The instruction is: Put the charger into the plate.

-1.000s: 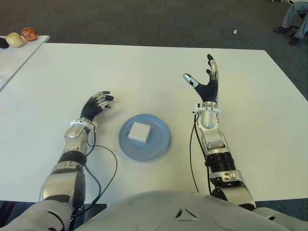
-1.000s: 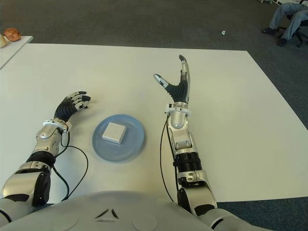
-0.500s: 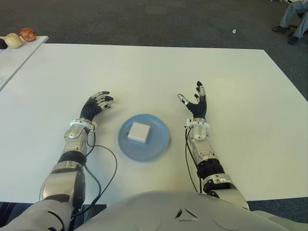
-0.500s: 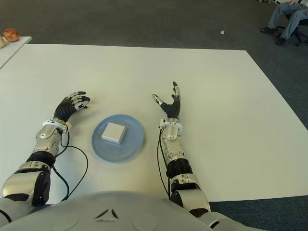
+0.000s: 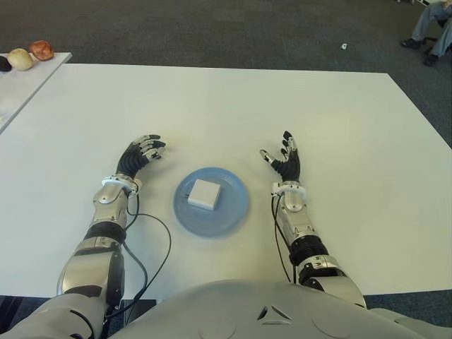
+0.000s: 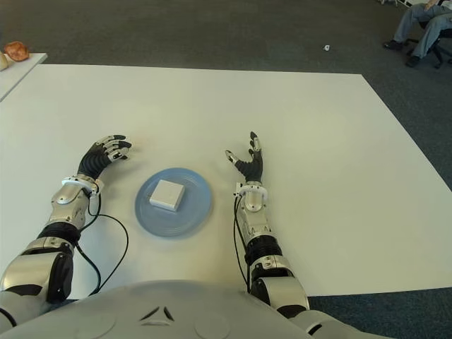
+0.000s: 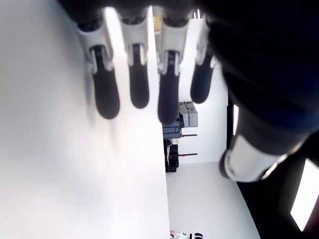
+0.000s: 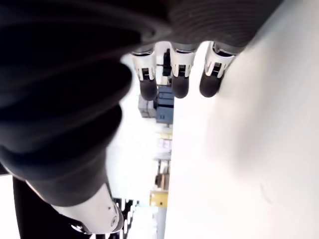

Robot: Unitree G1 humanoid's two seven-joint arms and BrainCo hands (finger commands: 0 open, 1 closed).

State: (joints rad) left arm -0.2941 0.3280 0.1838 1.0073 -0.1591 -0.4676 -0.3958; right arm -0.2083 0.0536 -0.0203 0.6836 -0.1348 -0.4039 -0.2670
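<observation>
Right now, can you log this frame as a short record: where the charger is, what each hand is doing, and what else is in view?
charger: white block lying in the plate, untouched by either hand
plate: blue, on the white table, between the two hands
left hand: left of the plate, fingers relaxed, holding nothing
right hand: right of the plate, fingers spread, holding nothing
task state: charger already in the plate
other: side table at far left; seated person at far right

White charger (image 5: 204, 194), blue plate (image 5: 234, 215), white table (image 5: 212, 106).
</observation>
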